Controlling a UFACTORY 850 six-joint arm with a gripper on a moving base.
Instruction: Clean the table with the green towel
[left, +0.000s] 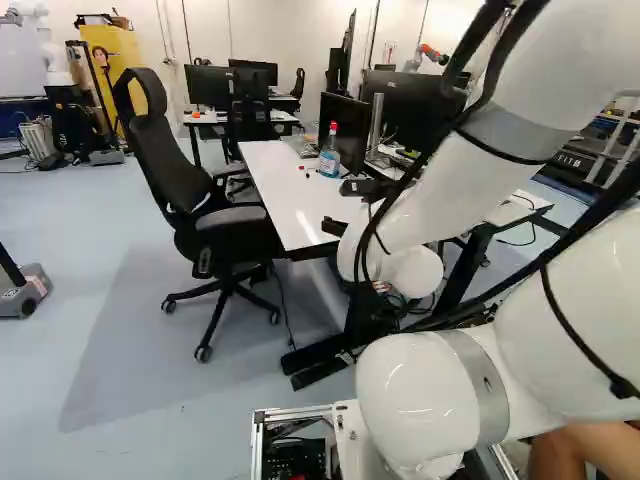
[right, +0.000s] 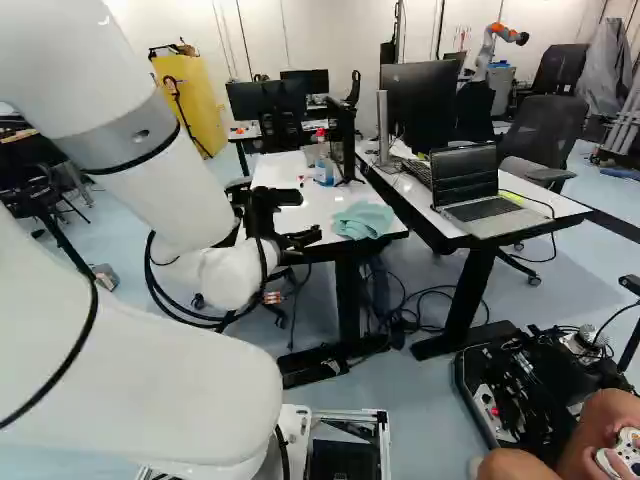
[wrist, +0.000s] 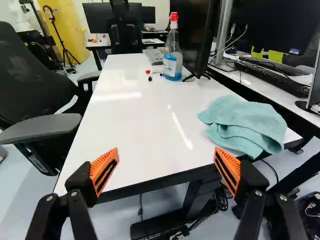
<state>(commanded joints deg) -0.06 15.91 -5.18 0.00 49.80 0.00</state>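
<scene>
- Looking along my hand (wrist: 167, 172): fingers apart, holding nothing, short of the bench (wrist: 135, 125).
- Green towel (wrist: 245, 125) lies bunched at the bench's near right corner; wiped or not, I cannot tell.

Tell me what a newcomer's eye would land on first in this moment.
The green towel stands out, lying crumpled near the corner of the white table, ahead of the open claw and off to one side of it. Farther back on the table a spray bottle with a red cap stands beside a dark monitor. A black office chair sits at the table's other side.
</scene>
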